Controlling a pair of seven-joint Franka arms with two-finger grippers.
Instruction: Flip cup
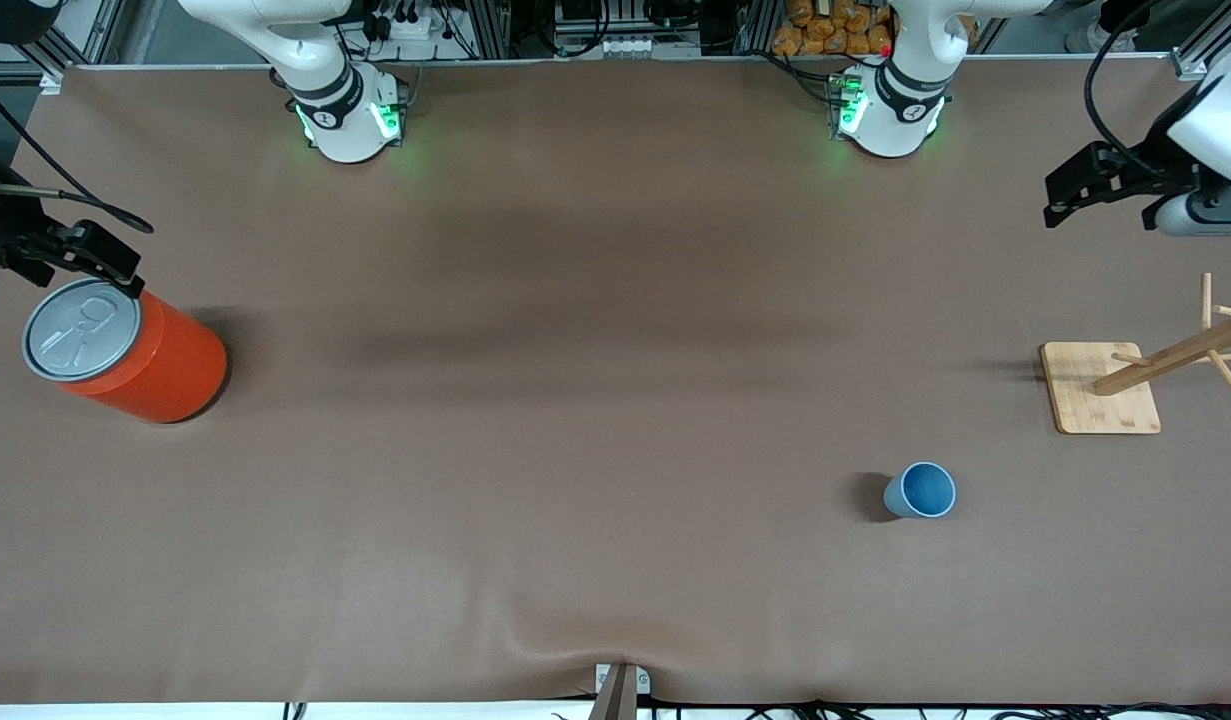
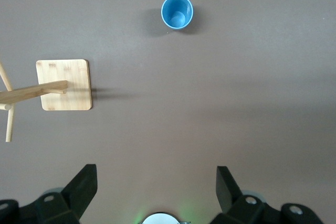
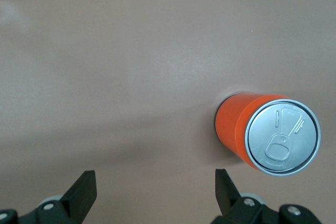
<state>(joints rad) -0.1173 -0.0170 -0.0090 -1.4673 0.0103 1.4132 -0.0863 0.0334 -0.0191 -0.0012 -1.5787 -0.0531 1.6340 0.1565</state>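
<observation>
The small light-blue cup [image 1: 920, 490] stands upright on the brown table, mouth up, toward the left arm's end and nearer to the front camera than the wooden rack. It also shows in the left wrist view [image 2: 177, 12], its darker blue inside visible. My left gripper [image 1: 1060, 200] hangs high over the table at the left arm's end, apart from the cup; in its wrist view it [image 2: 156, 182] is open and empty. My right gripper [image 1: 115, 265] hovers beside the can at the right arm's end; in its wrist view it [image 3: 155, 182] is open and empty.
A large orange-red can [image 1: 125, 350] with a grey pull-tab lid stands at the right arm's end and shows in the right wrist view [image 3: 268, 129]. A wooden peg rack on a square base [image 1: 1100, 395] stands at the left arm's end and shows in the left wrist view [image 2: 64, 84].
</observation>
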